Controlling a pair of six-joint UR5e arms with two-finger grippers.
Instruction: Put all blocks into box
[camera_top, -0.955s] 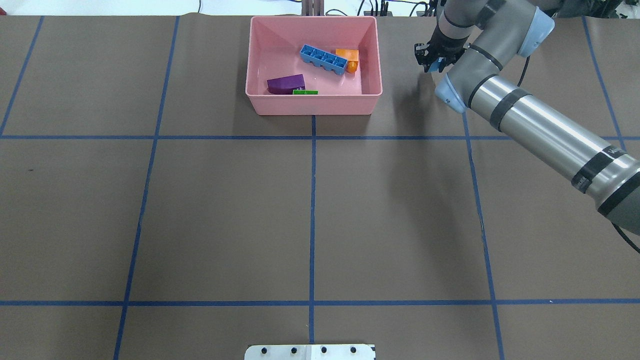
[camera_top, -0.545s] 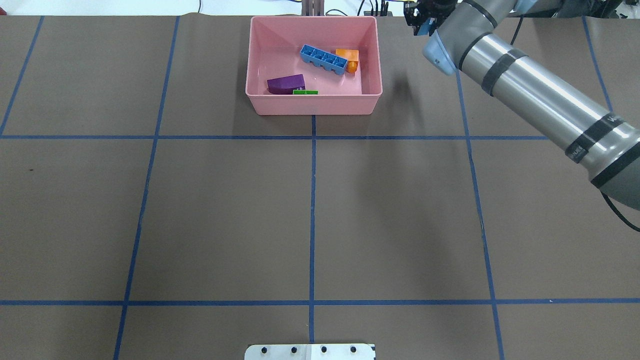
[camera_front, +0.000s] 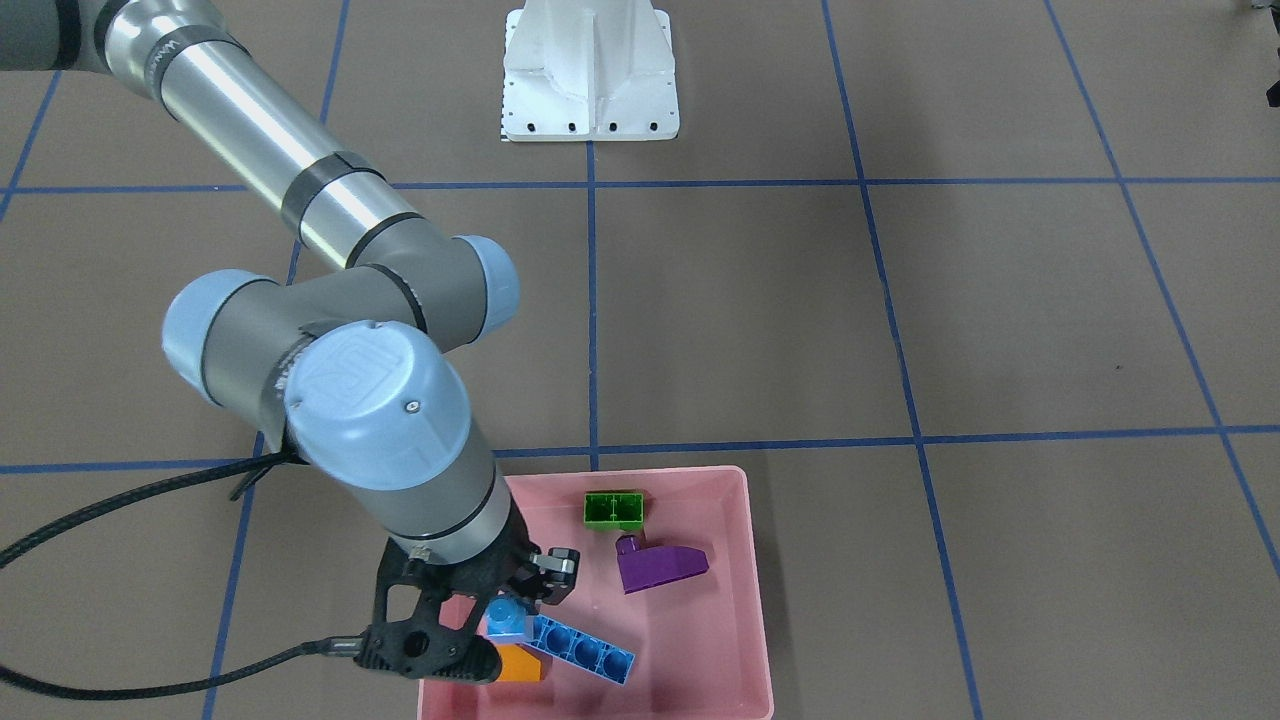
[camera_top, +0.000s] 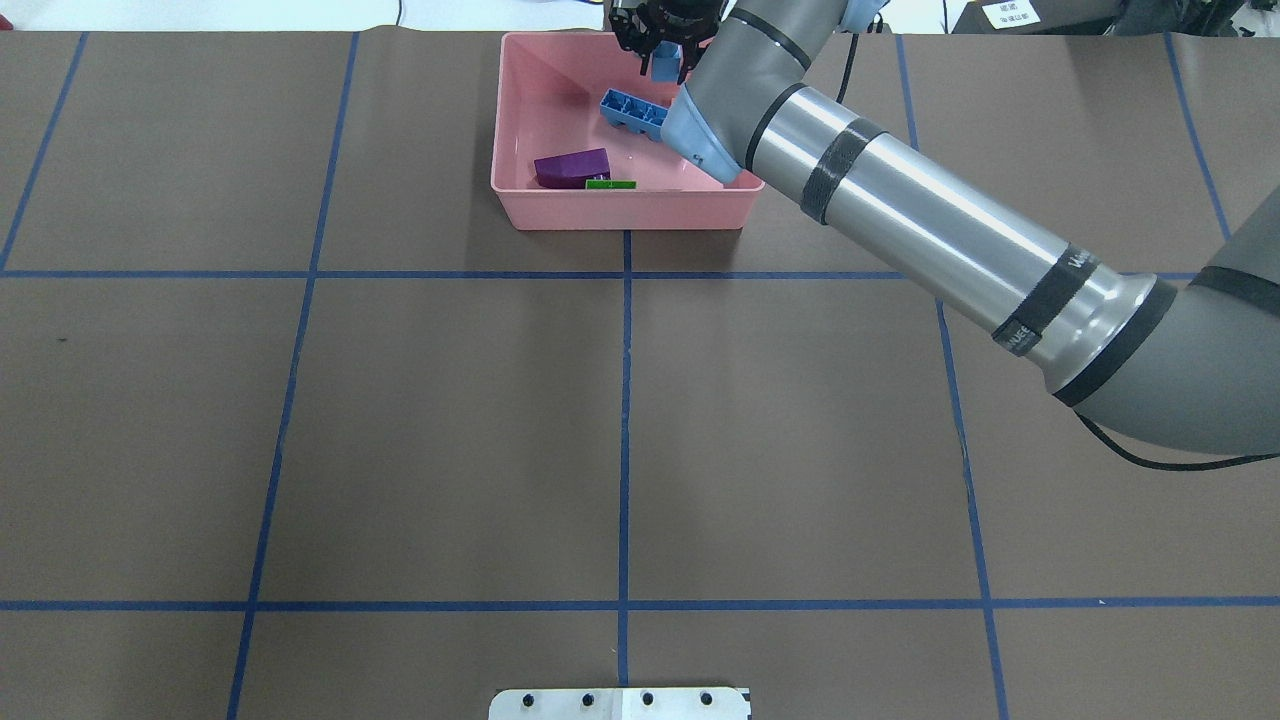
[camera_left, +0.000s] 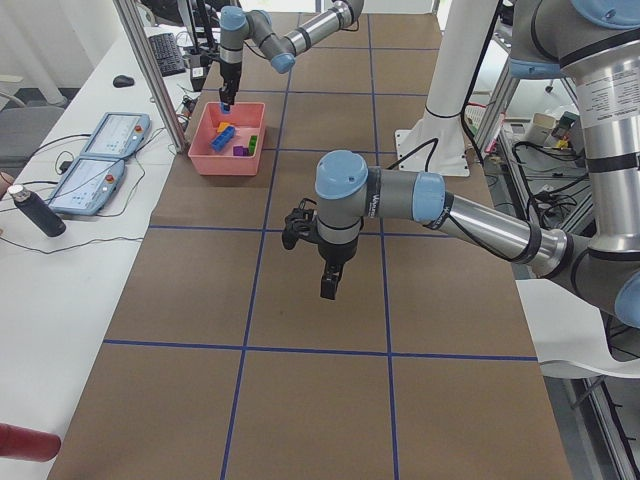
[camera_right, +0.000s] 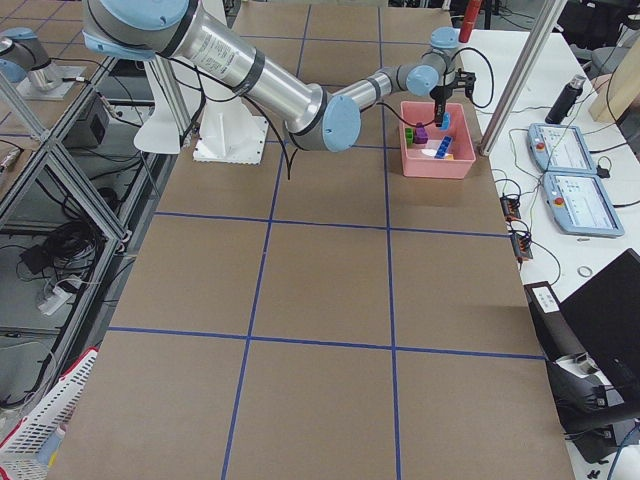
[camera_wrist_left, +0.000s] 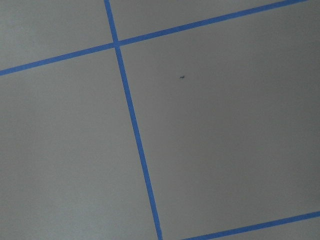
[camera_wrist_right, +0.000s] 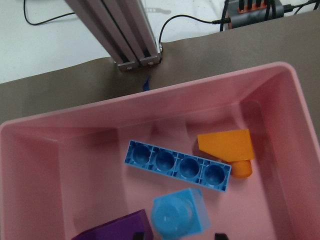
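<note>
The right gripper (camera_top: 664, 62) hung over the box (camera_top: 620, 208), seemingly near its far wall, letting go of the tiny blue brick (camera_wrist_right: 179, 216); the left gripper's (camera_left: 328, 288) grip I could not tell.

Four glossy studded bricks inside shallow pink plastic tray (camera_front: 755, 590), fifth just released above it.
Long blue four-stud brick (camera_front: 583, 650) touches orange sloped brick (camera_front: 520, 665) at the tray's wall farthest from robot; purple sloped brick (camera_front: 660, 567) and green rectangular brick (camera_front: 613, 510) lie towards the opposite wall; tiny blue one-stud brick (camera_front: 507, 618) is being released by right gripper (camera_front: 510, 625).
</note>
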